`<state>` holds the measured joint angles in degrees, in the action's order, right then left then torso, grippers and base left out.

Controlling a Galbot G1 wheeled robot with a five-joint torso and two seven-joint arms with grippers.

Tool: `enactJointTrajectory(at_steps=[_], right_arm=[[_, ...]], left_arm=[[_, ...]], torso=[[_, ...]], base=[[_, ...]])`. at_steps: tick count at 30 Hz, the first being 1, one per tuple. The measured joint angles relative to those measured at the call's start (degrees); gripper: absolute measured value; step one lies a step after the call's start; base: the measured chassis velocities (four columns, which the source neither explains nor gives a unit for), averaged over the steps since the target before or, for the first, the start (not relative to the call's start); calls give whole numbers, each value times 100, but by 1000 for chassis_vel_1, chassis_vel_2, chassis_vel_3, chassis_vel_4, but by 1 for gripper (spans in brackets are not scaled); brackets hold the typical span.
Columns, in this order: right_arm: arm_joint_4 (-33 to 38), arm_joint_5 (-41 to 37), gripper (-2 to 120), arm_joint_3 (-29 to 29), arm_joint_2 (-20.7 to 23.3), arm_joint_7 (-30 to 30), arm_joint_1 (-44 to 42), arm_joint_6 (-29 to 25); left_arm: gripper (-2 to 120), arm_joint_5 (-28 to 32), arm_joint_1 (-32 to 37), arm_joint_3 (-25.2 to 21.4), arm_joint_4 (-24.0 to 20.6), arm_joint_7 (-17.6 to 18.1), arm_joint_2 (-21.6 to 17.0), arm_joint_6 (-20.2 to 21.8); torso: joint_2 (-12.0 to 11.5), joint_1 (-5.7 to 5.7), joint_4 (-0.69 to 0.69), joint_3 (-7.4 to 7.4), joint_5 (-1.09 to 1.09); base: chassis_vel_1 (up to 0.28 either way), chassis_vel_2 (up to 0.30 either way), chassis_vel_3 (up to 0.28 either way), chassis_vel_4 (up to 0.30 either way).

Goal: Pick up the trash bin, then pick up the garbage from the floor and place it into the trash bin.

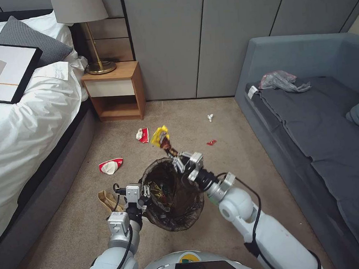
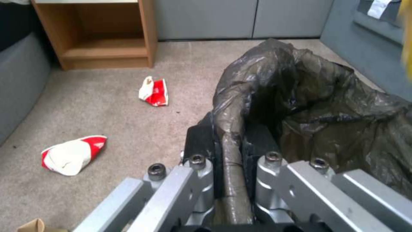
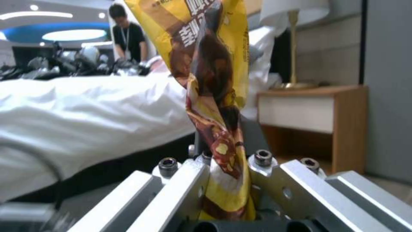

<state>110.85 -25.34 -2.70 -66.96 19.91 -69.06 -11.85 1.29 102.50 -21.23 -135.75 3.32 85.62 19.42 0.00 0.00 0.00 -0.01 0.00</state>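
Observation:
The trash bin [image 1: 185,221], lined with a dark brown bag, hangs above the carpet. My left gripper [image 1: 146,193] is shut on its near-left rim, and the left wrist view shows the gripper [image 2: 231,151] pinching the bag-covered rim [image 2: 322,106]. My right gripper [image 1: 174,154] is shut on a yellow snack wrapper [image 1: 161,136] just beyond the bin's far rim. That wrapper [image 3: 214,80] stands up between the jaws of the right gripper [image 3: 223,161]. On the floor lie two red-and-white cartons [image 1: 143,135] [image 1: 110,166], a tan paper piece [image 1: 107,199], a white scrap [image 1: 210,117] and a red scrap [image 1: 211,142].
A bed [image 1: 19,133] runs along the left, with a wooden nightstand [image 1: 115,90] and lamp [image 1: 95,42] at its head. A grey sofa [image 1: 309,121] on the right carries a thin grey plastic bag [image 1: 280,81]. Open carpet lies between them.

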Motion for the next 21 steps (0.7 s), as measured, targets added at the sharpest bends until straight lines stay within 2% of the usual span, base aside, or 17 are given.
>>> enactJointTrajectory(at_steps=[17,21], right_arm=[[-426,579,-2,7,-183,163,-806,-346],[-462,698,7,-19,-219,154,-872,-348]], left_arm=[[7,6,-57,7,-9,-1,10,6],[7,8,-62,14,-11,-1,12,6]], torso=[[0,0,-1,0,0],[0,0,0,0,0]], base=[[0,0,0,0],[0,0,0,0]])
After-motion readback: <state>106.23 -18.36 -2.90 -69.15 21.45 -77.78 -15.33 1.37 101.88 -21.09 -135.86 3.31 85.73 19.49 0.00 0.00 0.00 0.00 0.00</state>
